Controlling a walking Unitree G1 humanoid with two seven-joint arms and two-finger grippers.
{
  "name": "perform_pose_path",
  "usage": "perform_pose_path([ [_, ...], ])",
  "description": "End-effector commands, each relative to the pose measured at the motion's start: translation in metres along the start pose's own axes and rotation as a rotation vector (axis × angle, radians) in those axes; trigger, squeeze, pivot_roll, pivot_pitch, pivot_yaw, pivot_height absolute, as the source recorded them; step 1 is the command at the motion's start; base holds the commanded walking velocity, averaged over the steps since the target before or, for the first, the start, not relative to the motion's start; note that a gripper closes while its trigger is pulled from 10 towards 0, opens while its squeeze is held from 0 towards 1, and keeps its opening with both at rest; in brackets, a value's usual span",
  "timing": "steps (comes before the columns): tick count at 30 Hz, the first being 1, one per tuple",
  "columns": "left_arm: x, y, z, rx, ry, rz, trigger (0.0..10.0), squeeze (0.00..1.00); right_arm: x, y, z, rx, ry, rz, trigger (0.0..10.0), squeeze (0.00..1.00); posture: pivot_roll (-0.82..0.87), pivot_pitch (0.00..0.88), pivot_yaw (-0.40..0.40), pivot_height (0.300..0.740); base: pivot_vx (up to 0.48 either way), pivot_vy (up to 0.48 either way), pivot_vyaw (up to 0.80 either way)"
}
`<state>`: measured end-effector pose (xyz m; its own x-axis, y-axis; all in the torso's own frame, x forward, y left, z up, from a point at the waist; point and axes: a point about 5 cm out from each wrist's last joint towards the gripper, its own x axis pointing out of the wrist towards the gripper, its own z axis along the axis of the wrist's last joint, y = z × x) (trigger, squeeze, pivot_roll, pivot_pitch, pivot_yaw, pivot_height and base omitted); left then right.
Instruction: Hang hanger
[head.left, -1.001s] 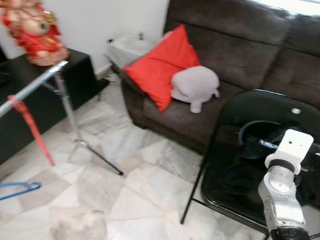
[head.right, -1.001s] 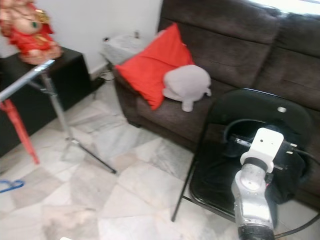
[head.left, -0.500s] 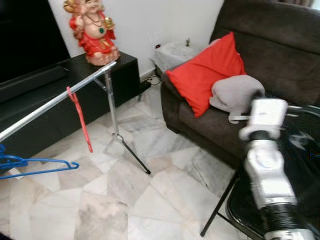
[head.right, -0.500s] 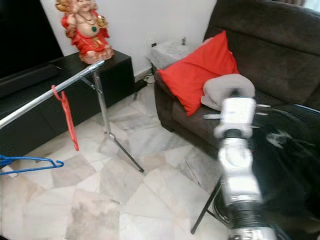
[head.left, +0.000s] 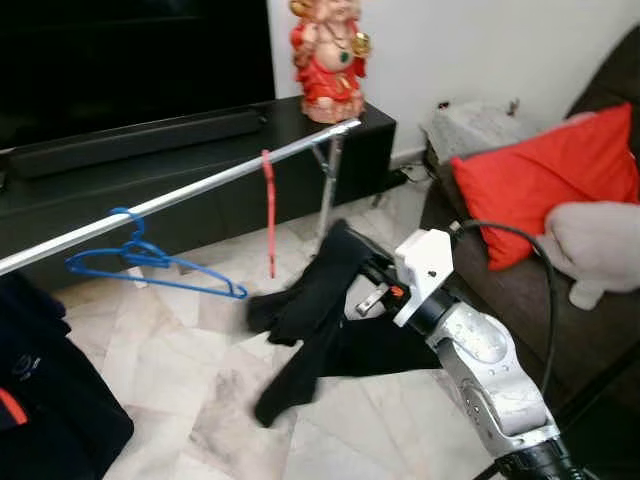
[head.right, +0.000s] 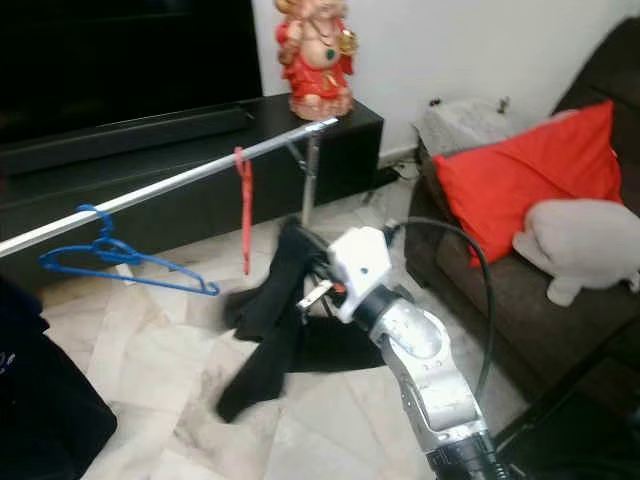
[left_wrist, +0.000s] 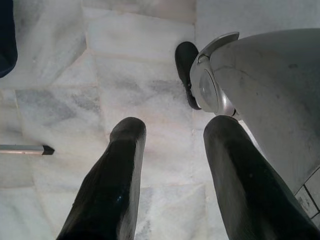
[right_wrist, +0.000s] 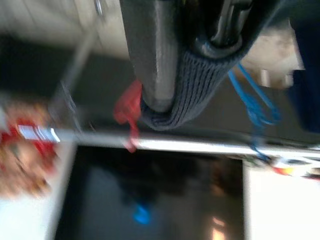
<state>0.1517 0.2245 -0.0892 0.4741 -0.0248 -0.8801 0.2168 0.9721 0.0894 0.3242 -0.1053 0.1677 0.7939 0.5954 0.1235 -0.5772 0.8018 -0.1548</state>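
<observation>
Right hand (head.left: 365, 285) pinches limp black knit garment (head.left: 310, 310) near chrome rail (head.left: 200, 190).

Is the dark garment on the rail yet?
No. The dark garment dangles from the right pincer, below the rail.

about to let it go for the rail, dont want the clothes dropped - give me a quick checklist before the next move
1. Grip: right gripper is shut on the dark garment, knit fabric bunched between its fingers in the right wrist view: ok.
2. Hanger hook ready for the rail: cannot tell, no hook can be made out in the garment.
3. Rail space: free stretch between the blue hanger and the red hanger: ok.
4. Height: garment hangs below the rail, not yet raised to it: not ok.
5. Left gripper open, pointing down at the marble floor, idle: ok.
</observation>
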Motion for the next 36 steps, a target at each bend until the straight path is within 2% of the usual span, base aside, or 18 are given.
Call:
perform_pose_path([
  [1,-0.001,0.003,0.0,0.013,0.006,0.006,10.0,0.0,-0.012,-0.023,-0.024,0.059,0.124,-0.2,10.0,0.0,0.01,0.092,-0.015,0.74,0.0,0.0,0.0],
  [2,-0.001,0.003,0.0,0.013,0.006,0.008,10.0,0.0,-0.015,-0.027,-0.03,0.07,0.148,-0.247,10.0,0.0,0.02,0.094,-0.015,0.74,0.0,0.0,0.0],
  [6,-0.001,0.004,-0.001,0.012,0.007,0.015,10.0,0.0,-0.026,-0.035,-0.053,0.221,0.204,-0.413,10.0,0.0,0.02,0.093,-0.011,0.74,0.0,0.0,0.0],
  [8,-0.001,0.005,-0.001,0.007,0.008,0.026,10.0,0.0,-0.03,-0.034,-0.065,0.302,0.217,-0.467,10.0,0.0,0.02,0.091,-0.013,0.74,0.0,0.0,0.0],
  [13,0.0,0.006,0.001,-0.012,0.001,0.056,10.0,0.0,-0.032,-0.023,-0.087,0.309,0.318,-0.432,10.0,0.0,0.04,0.057,-0.029,0.74,0.0,0.0,0.0],
  [16,0.0,0.007,0.004,-0.06,-0.02,0.095,10.0,0.0,-0.029,-0.019,-0.094,0.326,0.339,-0.412,10.0,0.0,0.06,0.026,-0.037,0.74,0.0,0.0,0.0],
  [17,0.0,0.007,0.006,-0.103,-0.035,0.117,10.0,0.0,-0.028,-0.019,-0.097,0.319,0.351,-0.415,10.0,0.0,0.06,0.008,-0.038,0.74,0.0,0.0,0.0],
  [21,0.001,0.009,0.01,-0.169,-0.063,0.15,10.0,0.0,-0.026,-0.018,-0.103,0.335,0.375,-0.42,10.0,0.0,0.07,0.0,-0.036,0.74,0.0,0.0,0.0],
  [24,0.001,0.01,0.016,-0.24,-0.106,0.204,10.0,0.0,-0.032,-0.02,-0.114,0.325,0.419,-0.449,10.0,0.0,0.08,0.0,-0.032,0.74,0.0,0.0,0.0],
  [25,0.001,0.01,0.016,-0.24,-0.106,0.204,10.0,0.0,-0.032,-0.02,-0.114,0.325,0.419,-0.449,10.0,0.0,0.08,0.0,-0.032,0.74,0.0,0.0,0.0],
  [26,0.0,0.012,0.02,-0.28,-0.157,0.248,10.0,0.0,-0.038,-0.022,-0.121,0.33,0.444,-0.477,10.0,0.0,0.08,0.0,-0.033,0.74,0.0,0.0,0.0],
  [29,-0.002,0.014,0.026,-0.314,-0.233,0.29,10.0,0.0,-0.046,-0.024,-0.128,0.333,0.474,-0.513,10.0,0.0,0.09,0.0,-0.039,0.74,0.0,0.0,0.0],
  [31,-0.003,0.014,0.028,-0.313,-0.261,0.298,10.0,0.0,-0.05,-0.025,-0.131,0.335,0.488,-0.522,10.0,0.0,0.1,0.0,-0.041,0.74,0.0,0.0,0.0],
  [33,-0.004,0.013,0.035,-0.293,-0.334,0.311,10.0,0.0,-0.065,-0.029,-0.141,0.334,0.55,-0.562,10.0,0.0,0.11,0.0,-0.056,0.74,0.0,0.0,0.0],
  [35,-0.014,0.039,0.065,-0.213,-0.479,0.344,10.0,0.0,-0.074,-0.031,-0.147,0.322,0.589,-0.589,10.0,0.0,0.12,0.0,-0.06,0.74,0.0,0.0,0.0],
  [36,-0.014,0.039,0.065,-0.213,-0.479,0.344,10.0,0.0,-0.074,-0.031,-0.147,0.322,0.589,-0.589,10.0,0.0,0.12,0.0,-0.06,0.74,0.0,0.0,0.0],
])
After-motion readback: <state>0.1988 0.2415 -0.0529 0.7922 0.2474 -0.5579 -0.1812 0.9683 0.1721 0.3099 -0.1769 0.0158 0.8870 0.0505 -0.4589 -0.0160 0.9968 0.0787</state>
